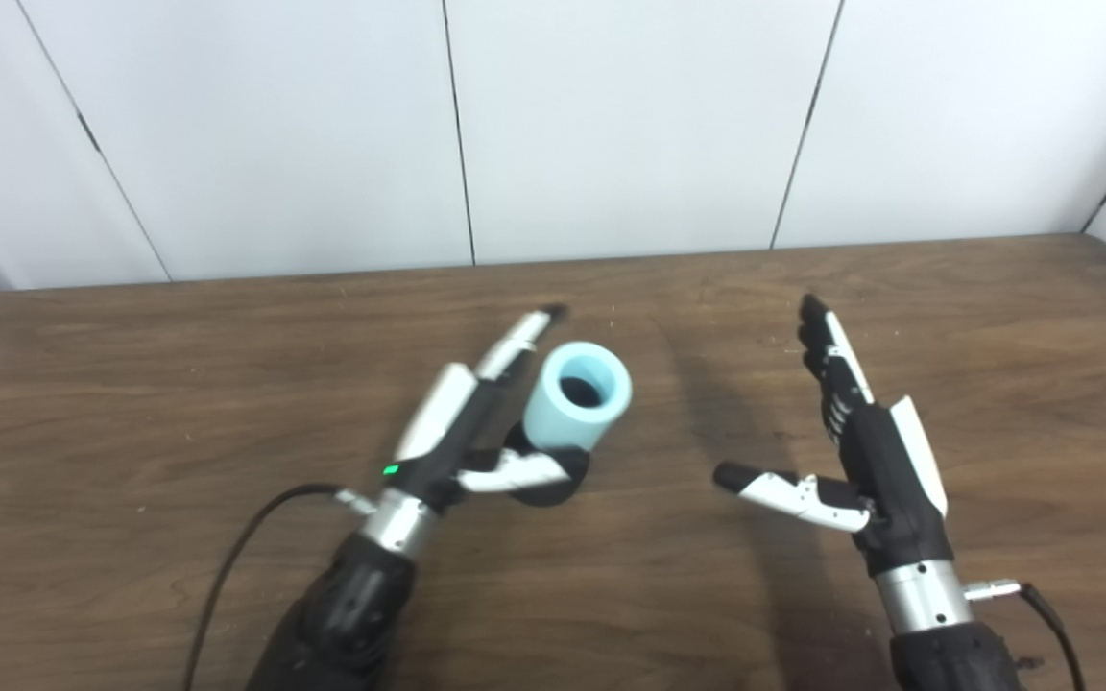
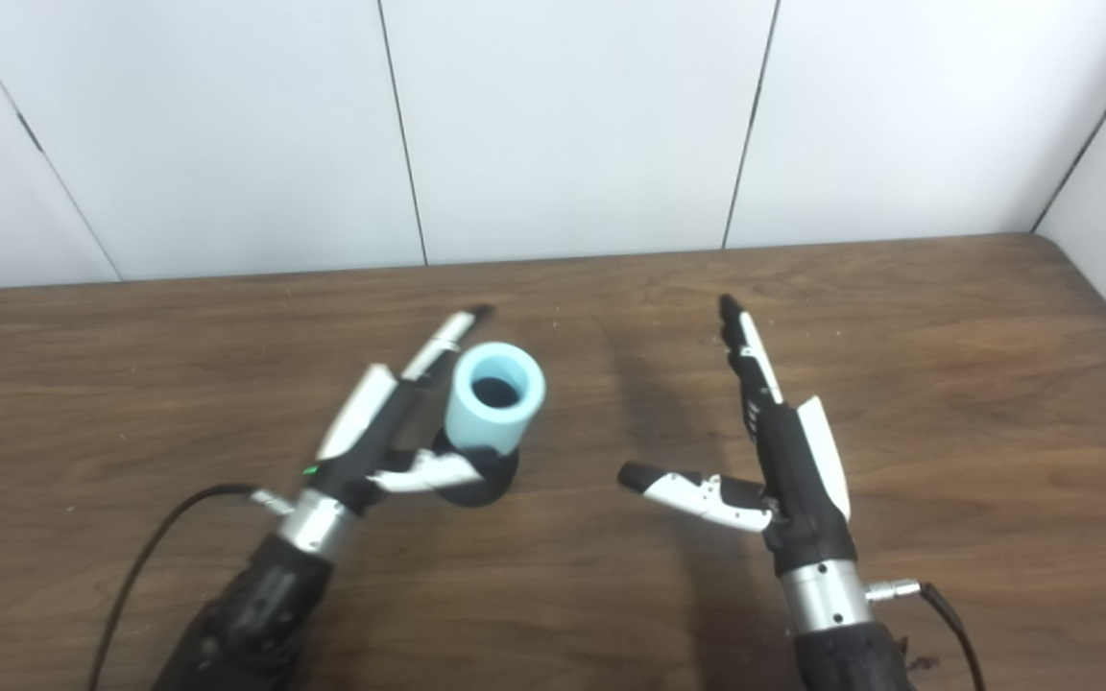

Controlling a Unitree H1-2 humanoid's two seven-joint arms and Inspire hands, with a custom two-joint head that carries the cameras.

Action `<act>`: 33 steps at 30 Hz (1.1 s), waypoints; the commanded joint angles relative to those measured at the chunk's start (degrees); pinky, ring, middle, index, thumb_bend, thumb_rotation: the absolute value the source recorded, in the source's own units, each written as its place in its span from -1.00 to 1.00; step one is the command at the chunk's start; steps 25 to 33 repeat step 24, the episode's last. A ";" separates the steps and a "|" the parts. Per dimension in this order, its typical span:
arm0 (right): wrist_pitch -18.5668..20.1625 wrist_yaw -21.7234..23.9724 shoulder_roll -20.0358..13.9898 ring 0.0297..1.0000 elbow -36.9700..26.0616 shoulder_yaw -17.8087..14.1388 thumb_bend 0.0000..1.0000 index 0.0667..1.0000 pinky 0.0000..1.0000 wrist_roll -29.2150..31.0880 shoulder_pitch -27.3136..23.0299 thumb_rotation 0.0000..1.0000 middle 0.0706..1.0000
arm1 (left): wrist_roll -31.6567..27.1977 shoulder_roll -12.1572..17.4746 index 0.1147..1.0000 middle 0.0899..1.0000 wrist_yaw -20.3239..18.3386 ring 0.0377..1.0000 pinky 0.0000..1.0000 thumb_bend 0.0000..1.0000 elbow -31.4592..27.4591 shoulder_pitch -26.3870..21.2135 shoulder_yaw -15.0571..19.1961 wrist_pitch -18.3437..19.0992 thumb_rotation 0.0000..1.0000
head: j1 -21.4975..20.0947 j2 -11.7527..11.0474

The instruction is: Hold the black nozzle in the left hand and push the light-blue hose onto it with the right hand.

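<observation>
A short light-blue hose (image 1: 580,395) stands upright with its open end tilted toward me, seated on a black nozzle (image 1: 565,488) whose round base rests on the table. My left hand (image 1: 457,422) lies just left of them, open, its fingers stretched out straight behind the hose and its thumb (image 1: 515,470) lying across the front of the black base. Whether the thumb touches the base I cannot tell. My right hand (image 1: 860,441) is open well to the right of the hose, fingers pointing away from me, thumb (image 1: 783,488) spread toward the left, nothing in it.
The brown wooden table (image 1: 131,384) ends at a white panelled wall (image 1: 611,125) behind. A black cable (image 1: 236,557) trails from my left wrist, and another cable (image 1: 1043,605) leaves the right wrist.
</observation>
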 commanded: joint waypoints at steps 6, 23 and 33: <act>7.13 -1.13 4.75 1.00 -3.12 0.28 0.37 1.00 0.83 5.64 -0.27 -0.46 1.00 | -5.46 2.99 1.00 1.00 -3.36 1.00 1.00 1.00 -10.87 7.20 3.21 5.88 0.57 | 0.54 -0.54; 5.61 -2.31 5.24 1.00 1.33 0.31 0.30 1.00 0.99 8.94 0.90 -0.43 1.00 | -7.45 0.57 1.00 1.00 -3.53 0.91 0.96 1.00 -23.64 10.03 7.38 13.54 0.74 | 3.62 -2.05; 5.41 -2.55 5.45 1.00 1.87 0.29 0.31 1.00 0.99 9.11 0.71 -0.39 1.00 | -7.21 -0.09 1.00 1.00 -3.23 0.91 0.93 1.00 -24.77 10.43 7.76 14.86 0.81 | 3.62 -2.05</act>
